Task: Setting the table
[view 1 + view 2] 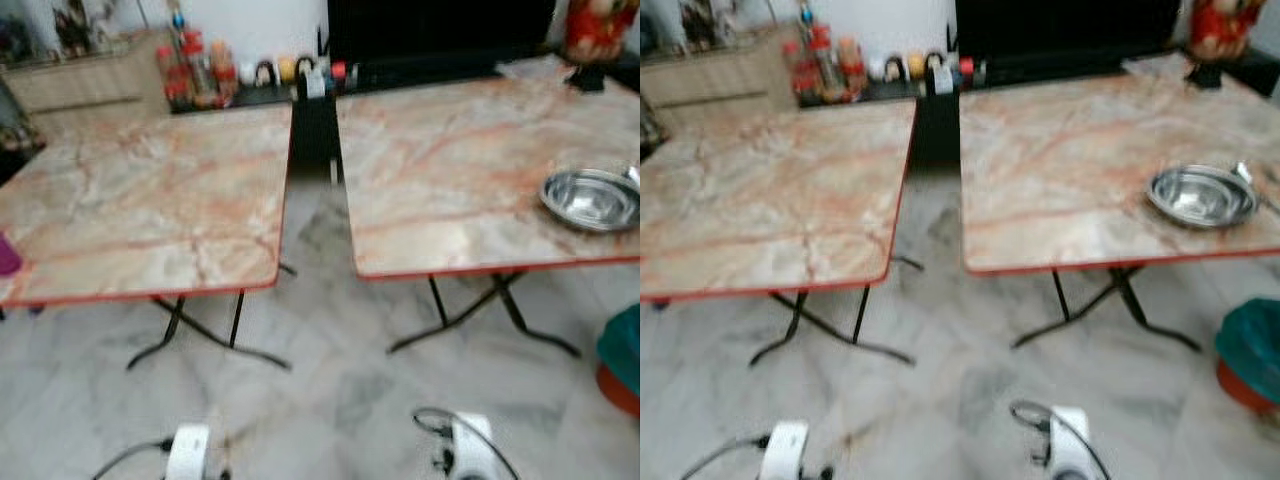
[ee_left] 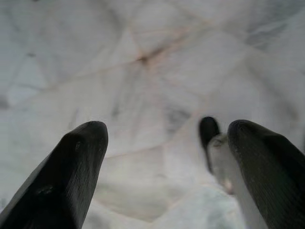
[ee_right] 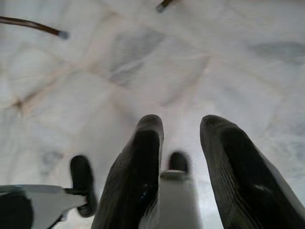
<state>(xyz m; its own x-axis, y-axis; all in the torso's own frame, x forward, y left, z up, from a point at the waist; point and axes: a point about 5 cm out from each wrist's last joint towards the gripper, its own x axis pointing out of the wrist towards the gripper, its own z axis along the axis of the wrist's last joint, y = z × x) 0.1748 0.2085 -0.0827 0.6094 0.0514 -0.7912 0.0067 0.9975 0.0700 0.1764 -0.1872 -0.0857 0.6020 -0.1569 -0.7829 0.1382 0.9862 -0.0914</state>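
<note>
Task barely begun, by the look of it: one dish out, no full place laid.

Nearest, low over pale marble floor (image 1: 330,400): left gripper (image 2: 162,157), fingers spread wide, nothing between. Right gripper (image 3: 181,157), fingers apart, likewise empty. Both arms hanging, well short of the tables.

Beyond, two marble-patterned folding tables. Left table (image 1: 150,200) bare but for a purple something at its near left edge, too blurred to name. Right table (image 1: 450,170) across a narrow gap from it.

Steel bowl (image 1: 590,198), count one, near right table's front right corner; possibly a spoon touching its far rim, unclear.

Below that table's front edge, at right of view, down low: teal and orange object (image 1: 622,360), one, cut off by frame.

Behind tables: a row of bottles and jars (image 1: 200,70) on a dark shelf, too blurred to count.

Left to do, likely: everything beyond that bowl.
</note>
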